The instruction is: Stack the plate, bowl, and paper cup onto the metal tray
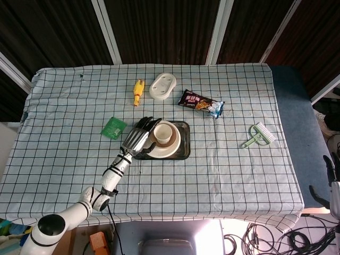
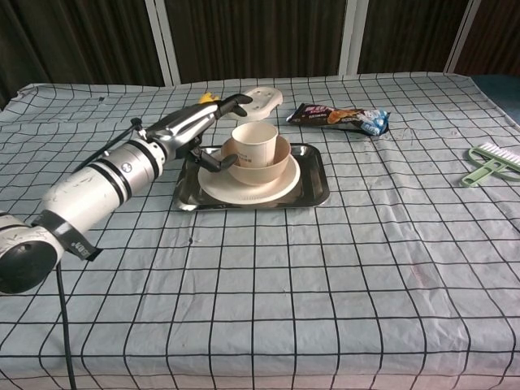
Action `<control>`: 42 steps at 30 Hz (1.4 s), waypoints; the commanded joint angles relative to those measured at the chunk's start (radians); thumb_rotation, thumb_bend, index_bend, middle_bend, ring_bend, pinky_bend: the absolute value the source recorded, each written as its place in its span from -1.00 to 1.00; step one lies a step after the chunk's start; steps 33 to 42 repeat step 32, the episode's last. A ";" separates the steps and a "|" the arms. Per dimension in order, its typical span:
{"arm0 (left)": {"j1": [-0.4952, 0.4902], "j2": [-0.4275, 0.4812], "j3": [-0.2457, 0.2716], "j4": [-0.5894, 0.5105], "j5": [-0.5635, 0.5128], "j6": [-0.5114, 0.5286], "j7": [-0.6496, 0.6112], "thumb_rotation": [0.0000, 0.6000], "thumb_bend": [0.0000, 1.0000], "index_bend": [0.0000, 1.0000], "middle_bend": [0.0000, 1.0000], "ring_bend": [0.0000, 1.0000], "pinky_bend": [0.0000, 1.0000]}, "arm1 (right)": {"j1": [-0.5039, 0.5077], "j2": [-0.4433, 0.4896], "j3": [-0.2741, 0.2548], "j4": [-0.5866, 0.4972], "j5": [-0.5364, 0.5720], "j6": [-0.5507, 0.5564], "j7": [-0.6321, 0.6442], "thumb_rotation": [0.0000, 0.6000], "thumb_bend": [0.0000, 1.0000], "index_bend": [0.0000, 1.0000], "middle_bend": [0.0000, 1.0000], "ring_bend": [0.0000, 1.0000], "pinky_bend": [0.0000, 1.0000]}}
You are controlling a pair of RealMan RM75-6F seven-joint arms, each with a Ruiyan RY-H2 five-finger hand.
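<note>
Bench (image 1: 64, 133) covered with a checked cloth. Green packet lies at 9 o'clock of the metal tray (image 1: 184, 143), near it, flat on the cloth.

Left hand (image 1: 139, 138) sits at the tray's 9 o'clock edge, its fingers (image 2: 213, 114) spread and extended above the stack's left side. Thumb curls low beside the bowl (image 2: 278, 162); whether it touches the bowl, I cannot tell. Hand holds nothing. In the chest view the left hand (image 2: 199, 130) shows apart from the cup rim.

Yellow rubber chicken toy (image 1: 138, 92) lies at 11 o'clock of the tray, well apart. White oval dish (image 1: 162, 86) just beside it, at 12 o'clock of the tray.

Stack: plate (image 1: 175, 150) rests flat in the metal tray, bowl on the plate, paper cup (image 1: 163, 134) upright inside the bowl. Chest view confirms: paper cup (image 2: 251, 139) rim stands above the bowl rim; plate (image 2: 276, 183) centred on the metal tray (image 2: 316, 180).

Snack packet (image 1: 201, 103) at 1 o'clock of the tray, apart from it. Green-handled brush (image 1: 258, 135) at 3 o'clock, well apart.

Right hand (image 1: 333, 178) shows at the frame's far right edge, off the bench; fingers upright and apart, holding nothing.
</note>
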 commanded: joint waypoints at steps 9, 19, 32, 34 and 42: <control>0.184 0.251 0.093 -0.252 0.059 0.238 0.327 1.00 -0.23 -1.00 -0.95 -1.00 -0.94 | -0.012 0.010 -0.009 -0.017 -0.019 0.019 -0.010 1.00 -0.64 -0.93 -1.00 -1.00 -1.00; 0.578 0.647 0.179 -0.706 -0.110 0.452 0.534 1.00 -0.23 -1.00 -0.98 -1.00 -0.96 | -0.035 0.030 -0.009 -0.132 0.015 0.028 -0.140 1.00 -0.64 -1.00 -1.00 -1.00 -1.00; 0.668 0.713 0.193 -0.813 -0.103 0.437 0.519 1.00 -0.22 -1.00 -0.97 -1.00 -1.00 | -0.045 0.028 -0.026 -0.197 0.044 -0.005 -0.248 1.00 -0.64 -1.00 -1.00 -1.00 -1.00; 0.668 0.713 0.193 -0.813 -0.103 0.437 0.519 1.00 -0.22 -1.00 -0.97 -1.00 -1.00 | -0.045 0.028 -0.026 -0.197 0.044 -0.005 -0.248 1.00 -0.64 -1.00 -1.00 -1.00 -1.00; 0.668 0.713 0.193 -0.813 -0.103 0.437 0.519 1.00 -0.22 -1.00 -0.97 -1.00 -1.00 | -0.045 0.028 -0.026 -0.197 0.044 -0.005 -0.248 1.00 -0.64 -1.00 -1.00 -1.00 -1.00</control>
